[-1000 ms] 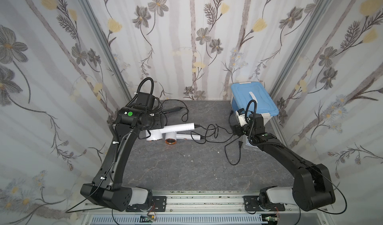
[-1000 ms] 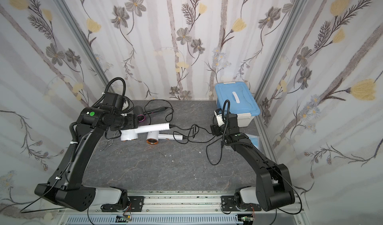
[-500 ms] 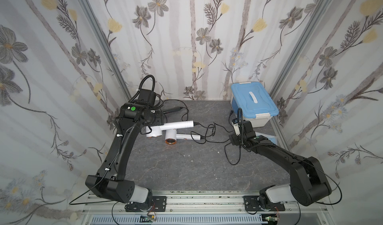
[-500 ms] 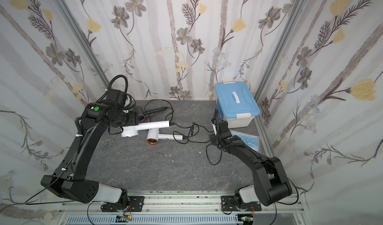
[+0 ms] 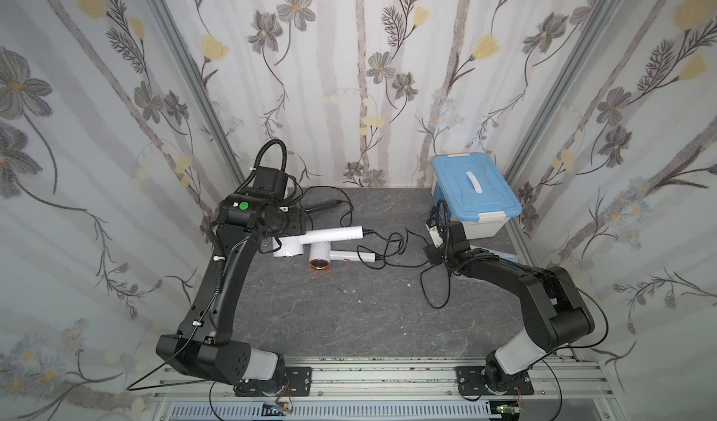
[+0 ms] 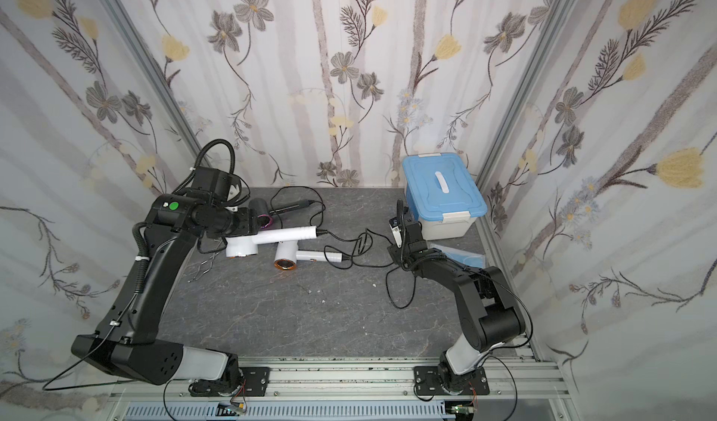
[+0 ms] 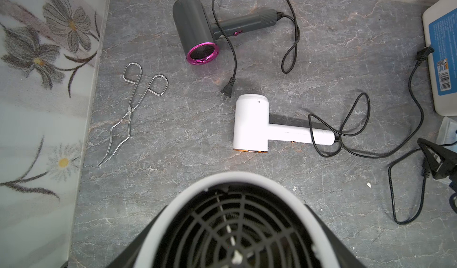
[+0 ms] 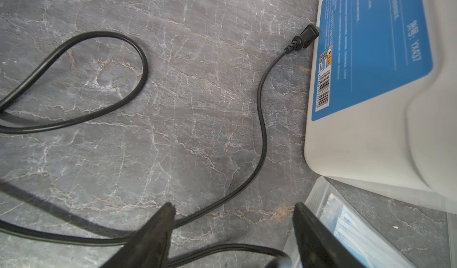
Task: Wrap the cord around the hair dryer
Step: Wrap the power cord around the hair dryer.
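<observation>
Left gripper (image 7: 232, 232) clamps the white hair dryer (image 5: 333, 235) at the table's (image 5: 329, 322) ten o'clock, right gripper (image 8: 235, 212) gapes over a cord (image 8: 262, 121) at two o'clock by the box (image 5: 471, 190); risk: cords (image 5: 394, 240) tangle mid-table, so a pull may drag the second dryer (image 5: 322, 258) lying loose instead.

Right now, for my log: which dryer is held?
The white dryer raised in the left gripper; the other white dryer and the grey dryer lie on the table.

Three dryers (image 7: 195, 29) (image 7: 251, 123) (image 7: 232, 180), one tongs (image 7: 128, 111), one box (image 7: 442, 56)
</observation>
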Motion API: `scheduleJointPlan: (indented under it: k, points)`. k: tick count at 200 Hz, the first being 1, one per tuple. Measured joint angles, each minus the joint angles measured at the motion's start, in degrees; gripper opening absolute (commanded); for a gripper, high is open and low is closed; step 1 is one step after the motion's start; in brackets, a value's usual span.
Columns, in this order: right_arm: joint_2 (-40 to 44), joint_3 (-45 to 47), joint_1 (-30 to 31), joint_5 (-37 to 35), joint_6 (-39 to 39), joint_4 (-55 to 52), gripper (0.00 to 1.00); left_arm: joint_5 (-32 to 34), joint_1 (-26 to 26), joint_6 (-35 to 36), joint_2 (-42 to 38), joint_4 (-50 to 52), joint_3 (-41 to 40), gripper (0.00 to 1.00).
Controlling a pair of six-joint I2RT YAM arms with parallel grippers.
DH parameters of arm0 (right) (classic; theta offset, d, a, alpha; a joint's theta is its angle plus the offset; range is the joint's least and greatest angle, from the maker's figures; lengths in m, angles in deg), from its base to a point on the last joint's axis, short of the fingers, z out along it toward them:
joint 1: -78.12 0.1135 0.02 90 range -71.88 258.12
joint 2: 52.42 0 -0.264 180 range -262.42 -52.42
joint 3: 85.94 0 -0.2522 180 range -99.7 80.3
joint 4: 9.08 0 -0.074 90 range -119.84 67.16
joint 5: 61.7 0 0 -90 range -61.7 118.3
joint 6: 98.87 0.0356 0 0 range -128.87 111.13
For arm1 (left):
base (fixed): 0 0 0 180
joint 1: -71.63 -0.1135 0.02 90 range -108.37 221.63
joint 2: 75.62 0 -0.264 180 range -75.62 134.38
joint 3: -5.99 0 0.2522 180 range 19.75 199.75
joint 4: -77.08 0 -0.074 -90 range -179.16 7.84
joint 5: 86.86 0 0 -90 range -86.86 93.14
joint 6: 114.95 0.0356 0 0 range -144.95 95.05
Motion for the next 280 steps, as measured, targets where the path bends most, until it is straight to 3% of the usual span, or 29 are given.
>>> scheduleJointPlan:
  k: [15, 40, 50, 58, 103, 139, 182, 238, 280]
  points:
    - [0.74, 0.96, -0.46, 1.01, -0.04, 1.2, 0.3, -0.33, -0.22, 0.0, 0.0, -0.02, 0.0, 0.0]
    - [2.49, 1.62, -0.96, 2.21, 0.04, 0.5, 0.2, -1.36, -0.83, -0.02, 0.02, -0.59, -0.44, 0.0]
    - [3.61, 1.46, -0.7, 2.1, 0.72, -0.57, 0.12, -2.69, -1.57, -0.07, 0.02, -1.66, -1.25, 0.0]
    - [4.72, 1.33, -0.26, 2.19, 1.11, -1.4, 0.0, -4.37, -2.64, -0.13, 0.11, -2.99, -2.25, 0.0]
    - [11.85, 1.16, 3.26, 3.56, 5.25, -7.93, 0.0, -11.13, -8.39, -4.96, 5.07, -12.7, -5.05, 0.0]
    - [22.62, -0.76, 7.5, 2.29, 6.58, -10.91, 0.0, -10.08, -8.57, -9.03, 9.66, -18.88, -5.16, 0.0]
    - [23.12, -4.48, 18.93, -5.49, 4.7, -17.97, 0.0, -6.86, -8.5, -13.57, 16.81, -24.37, -3.98, 0.0]
    - [27.98, -4.44, 34.25, -15.82, -4.9, -22.38, 0.0, -0.5, -7.04, -13.68, 26.05, -26.08, -2.38, 0.0]
    - [32.28, -6.36, 37.48, -18.91, -16.0, -21.05, 0.0, 3.04, -4.09, -11.32, 26.75, -26.8, -4.76, 0.0]
